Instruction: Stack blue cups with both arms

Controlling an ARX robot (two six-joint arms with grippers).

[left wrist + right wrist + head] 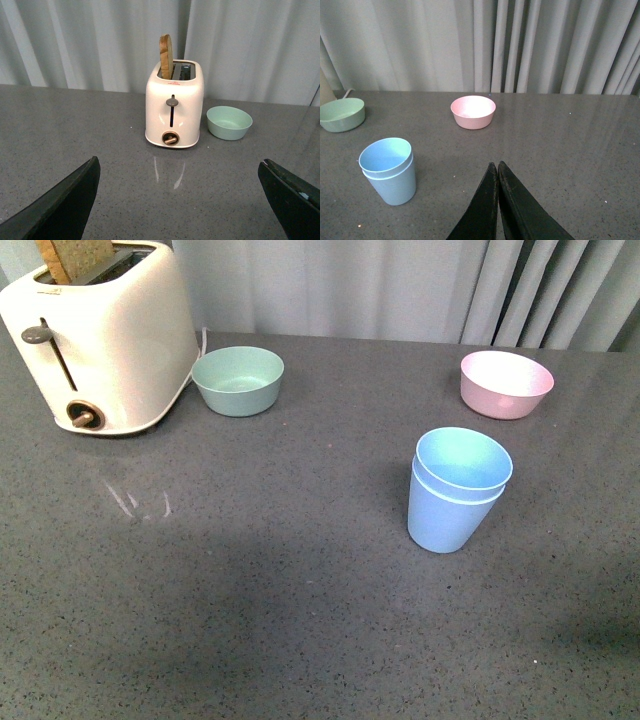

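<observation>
Cups first: the blue cups (457, 492) stand nested, one inside the other, upright on the grey table (300, 620), right of centre and at middle depth in the front view. Their long axis is vertical, mouths up; the inner rim sits just above the outer rim. By my judgement the stack is already made and nothing is left to fit.

Pink bowl (506, 384): beyond the cups, slightly right, apart from them. Mint-green bowl (238, 380): far left of the cups, just beside the toaster (95, 340), which holds a slice of bread (75, 257).

My right gripper (498, 200): jaws pressed together, fingertips meeting, holding nothing. The cups lie ahead of it and off to its left, well apart; this arm is the nearer one.

My left gripper (180, 200): fingers (65, 205) spread wide, nothing between them. It faces the toaster and the mint-green bowl; the cups do not show in its view.

Neither arm appears in the front view. Any further approach to the stack would, I judge, fall to the right arm, coming from the near right.
</observation>
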